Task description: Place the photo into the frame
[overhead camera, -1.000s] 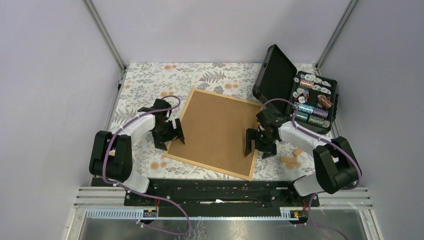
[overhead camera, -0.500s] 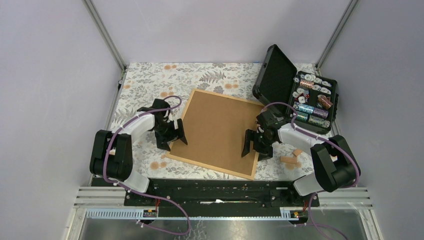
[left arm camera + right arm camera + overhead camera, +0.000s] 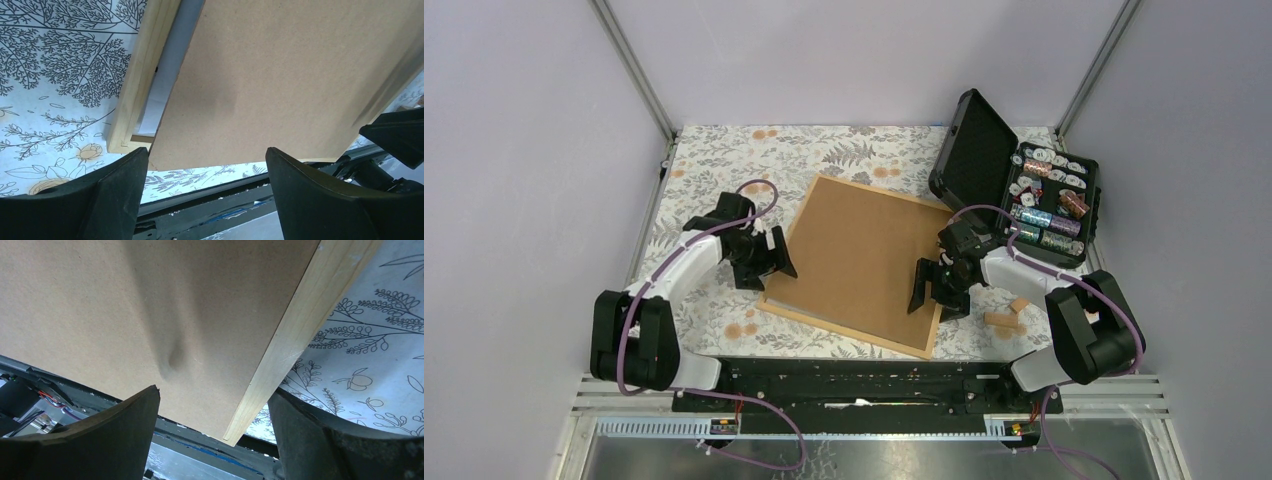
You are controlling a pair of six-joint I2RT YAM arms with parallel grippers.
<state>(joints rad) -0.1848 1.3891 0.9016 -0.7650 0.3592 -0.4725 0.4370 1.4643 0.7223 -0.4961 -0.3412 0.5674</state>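
The light-wood frame (image 3: 844,336) lies flat in the middle of the table with the plain brown backing board (image 3: 864,258) on it. The photo is hidden. In the left wrist view the board (image 3: 290,75) sits askew off the frame's left moulding (image 3: 140,75), baring a white strip (image 3: 167,75) underneath; I cannot tell what it is. My left gripper (image 3: 769,268) (image 3: 206,152) is open and empty over the frame's left edge. My right gripper (image 3: 936,292) (image 3: 214,390) is open and empty over the right moulding (image 3: 285,355), with the board (image 3: 100,305) beside it.
An open black hard case (image 3: 969,145) with several metallic spools (image 3: 1049,200) stands at the back right, close to the frame's far corner. Two small wooden blocks (image 3: 1006,318) lie beside the right arm. A flowered cloth (image 3: 724,160) covers the table.
The frame and board have slid slightly right and away. The left arm has swung its elbow leftward, its gripper staying at the left edge. The right gripper has shifted slightly left.
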